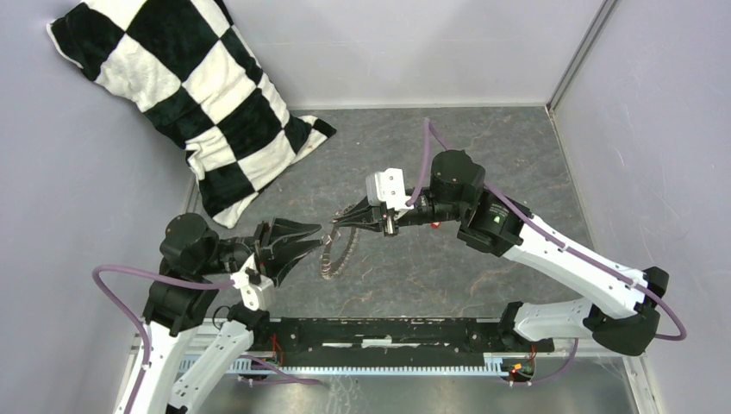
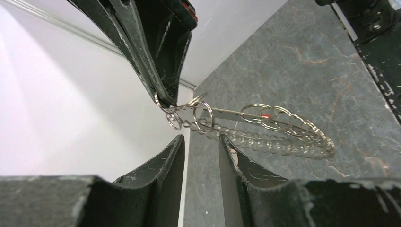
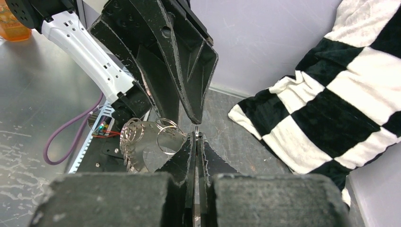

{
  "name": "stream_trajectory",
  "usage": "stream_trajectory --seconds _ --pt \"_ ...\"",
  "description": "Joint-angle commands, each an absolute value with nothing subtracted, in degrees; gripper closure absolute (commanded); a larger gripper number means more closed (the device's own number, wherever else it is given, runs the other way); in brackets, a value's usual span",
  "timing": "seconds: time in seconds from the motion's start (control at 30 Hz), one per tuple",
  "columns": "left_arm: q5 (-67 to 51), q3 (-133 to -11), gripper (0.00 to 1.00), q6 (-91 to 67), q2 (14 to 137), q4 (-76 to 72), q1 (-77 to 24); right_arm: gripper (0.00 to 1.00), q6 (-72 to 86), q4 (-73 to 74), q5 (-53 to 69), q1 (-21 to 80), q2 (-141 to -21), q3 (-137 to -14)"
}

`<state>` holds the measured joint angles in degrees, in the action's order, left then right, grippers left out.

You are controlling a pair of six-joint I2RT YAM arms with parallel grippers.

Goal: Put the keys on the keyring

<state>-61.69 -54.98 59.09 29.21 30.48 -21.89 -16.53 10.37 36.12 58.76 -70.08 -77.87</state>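
From above, the keyring [image 1: 331,257] hangs just below the centre of the frame, between the two arms, over the grey slate counter [image 1: 483,147]. The right fingers [image 1: 338,225] reach in from the right and are pinched together on its upper end. The left fingers [image 1: 302,231] point at it from the left, spread apart with nothing between them, their tips just beside the ring. Its lower end hangs well clear of the counter. A black-and-white checked pillow [image 1: 198,95] leans in the upper left corner.

In the left wrist view, the left fingers [image 2: 172,158] stand at the bottom edge with a clear gap. The keyring [image 2: 222,112] stretches rightward just above their tips, outside the gap. The right fingers [image 2: 161,71] come down from the top and clamp its left end. A red speck [image 2: 265,116] shows among the far loops; what it is cannot be told.

In the right wrist view, the right fingers [image 3: 196,142] at bottom centre are closed on a thin edge of metal. The keyring [image 3: 137,137] fans out to their left. The left fingers [image 3: 191,94] hang from above, tip nearly meeting the clamped edge.
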Motion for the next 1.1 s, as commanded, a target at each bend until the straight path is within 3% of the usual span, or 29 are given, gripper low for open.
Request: stream_trajectory --seconds 0.0,0.43,1.07 --pt "-62.8 -53.1 0.61 54.6 28.2 21.5 -21.9 0.99 -15.4 5.8 37.6 58.5 -70.7 -81.1" --pt "-63.9 -53.8 0.77 52.0 28.3 22.1 -21.9 0.99 -14.4 4.6 38.1 58.5 -71.1 -81.0" --pt "-66.9 -54.6 0.74 57.5 26.9 25.5 -22.0 0.99 -13.4 4.3 39.3 58.4 -72.9 -81.7"
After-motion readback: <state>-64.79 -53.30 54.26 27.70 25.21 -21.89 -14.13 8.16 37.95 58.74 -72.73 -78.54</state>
